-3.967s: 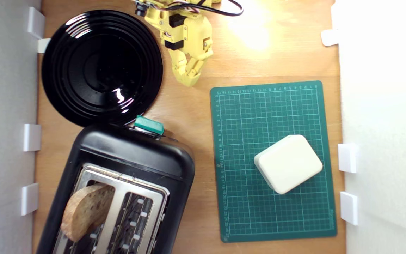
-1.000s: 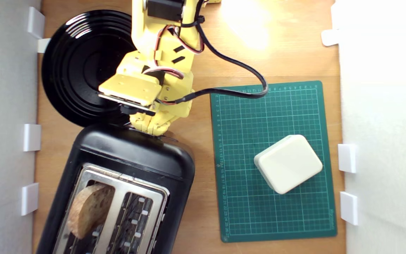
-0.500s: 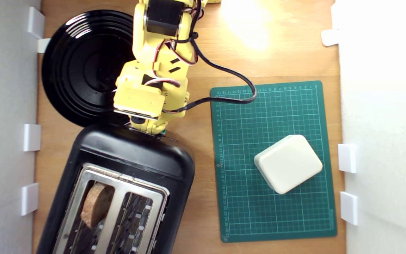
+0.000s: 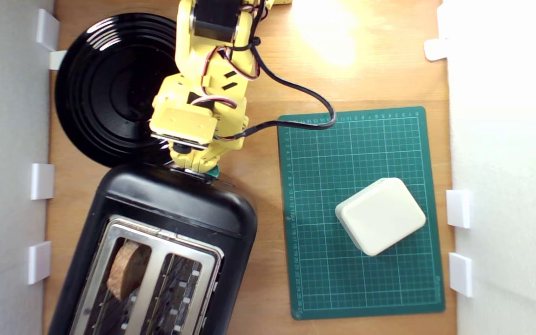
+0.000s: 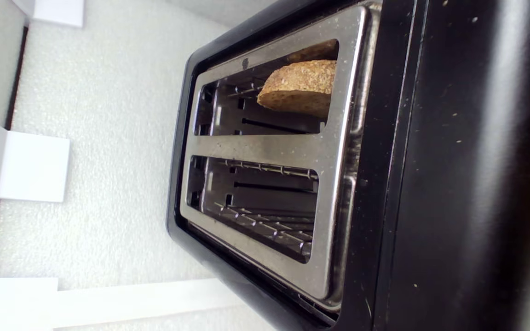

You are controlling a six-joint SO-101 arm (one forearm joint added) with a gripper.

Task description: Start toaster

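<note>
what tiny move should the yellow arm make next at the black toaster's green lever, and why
Probably ease straight up off the teal-green lever knob. The yellow gripper sits right on it at the glossy black two-slot toaster, and the brown bread slice sits low in its slot, suggesting the lever is down.

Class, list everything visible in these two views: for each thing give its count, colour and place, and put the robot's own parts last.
toaster: 1, black with silver top, exterior view's lower left
bread slice: 1, brown, in one slot; other slot empty
lever knob: 1, teal, mostly hidden under gripper
plate: 1, black, ribbed, upper left
cutting mat: 1, green, right
box: 1, cream, on mat
table: 1, wooden
brackets: several, white, along edges
gripper: 1, yellow, at toaster's end
cable: 1, black
</note>
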